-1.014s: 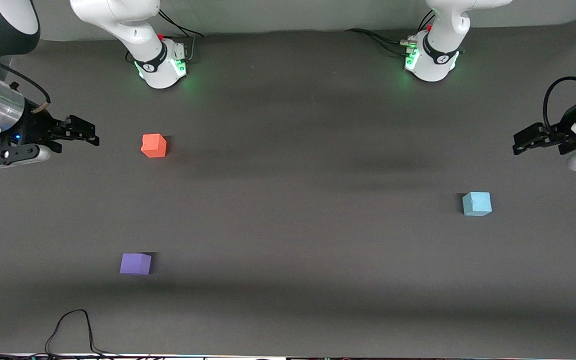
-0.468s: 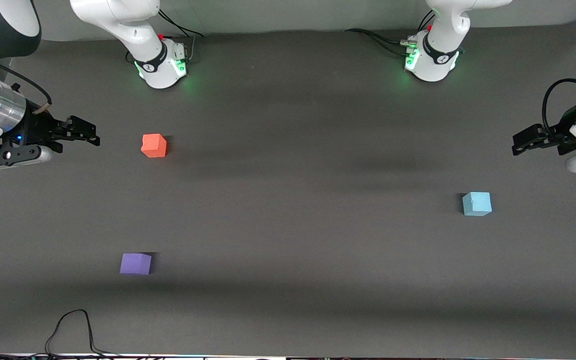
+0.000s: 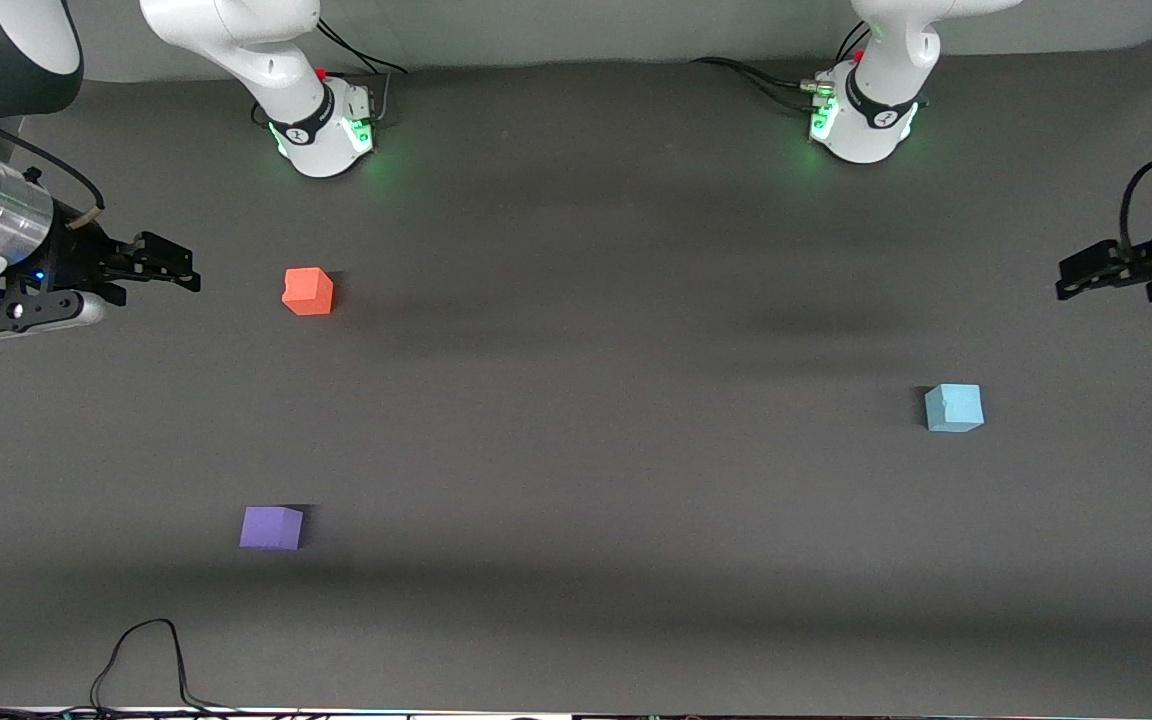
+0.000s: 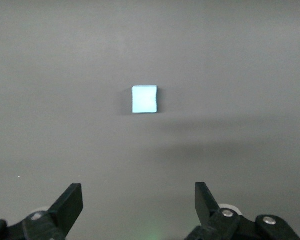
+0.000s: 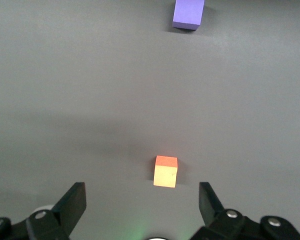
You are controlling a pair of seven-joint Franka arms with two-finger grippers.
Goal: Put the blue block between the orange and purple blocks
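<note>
The blue block (image 3: 954, 408) lies on the dark table toward the left arm's end; it also shows in the left wrist view (image 4: 144, 99). The orange block (image 3: 308, 291) lies toward the right arm's end, and the purple block (image 3: 271, 527) lies nearer the front camera than it. Both show in the right wrist view, orange (image 5: 165, 171) and purple (image 5: 188, 13). My left gripper (image 3: 1076, 280) is open and empty, high above the table's end beside the blue block. My right gripper (image 3: 181, 272) is open and empty, up in the air beside the orange block.
The two arm bases (image 3: 326, 130) (image 3: 861, 120) stand along the table's back edge. A black cable (image 3: 141, 655) loops on the table near the front edge, close to the purple block. The table (image 3: 586, 400) is a plain dark mat.
My left gripper has drawn back toward the table's end, away from the middle. The right gripper and all three blocks have not moved.
</note>
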